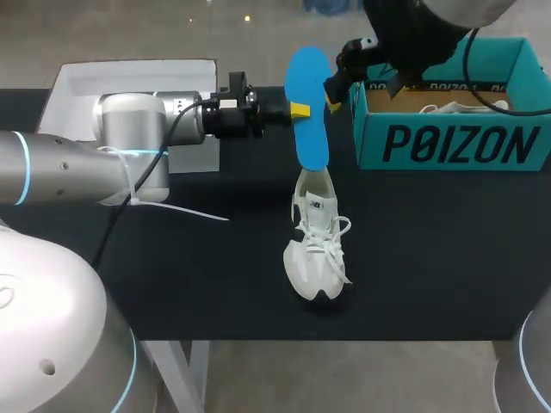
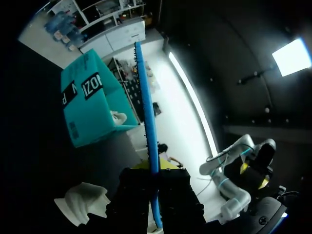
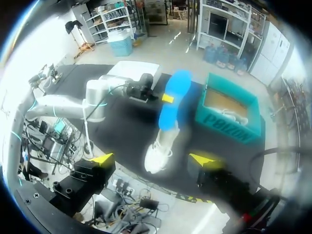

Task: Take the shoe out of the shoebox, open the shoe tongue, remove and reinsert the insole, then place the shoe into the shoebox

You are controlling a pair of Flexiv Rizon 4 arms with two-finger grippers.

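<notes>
The left fingers [image 1: 300,110] are clamped on the blue insole [image 1: 307,86] mid-length. Its long axis runs roughly level, higher than the shoe [image 1: 317,249] standing on the tabletop [image 1: 215,275]. The right fingers [image 3: 103,159] are spread empty, well above.

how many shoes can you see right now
2. One white sneaker stands on the black table, below the blue insole held by the left pincer. What looks like a second white shoe lies in the teal shoebox, mostly hidden.

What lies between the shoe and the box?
Nothing: only bare table separates the shoe from the box, as the head view shows.
</notes>
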